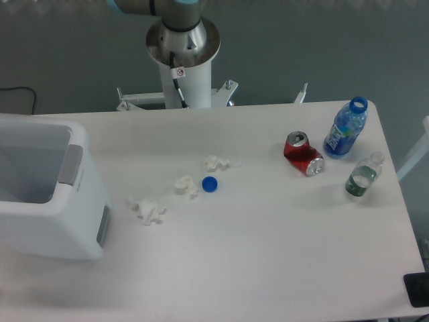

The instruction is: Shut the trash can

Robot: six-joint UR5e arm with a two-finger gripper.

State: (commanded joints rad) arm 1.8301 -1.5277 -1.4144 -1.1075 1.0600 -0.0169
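No readable words, brands or numbers are found. A small round red-ringed prohibition sign is seen on the white cylindrical robot pedestal, its symbol too small to be made out. The label on the blue plastic bottle is blurred.

Bright even light, soft shadows

Single fixed view, high above table's front edge, angled downward toward robot base; most of tabletop in frame.
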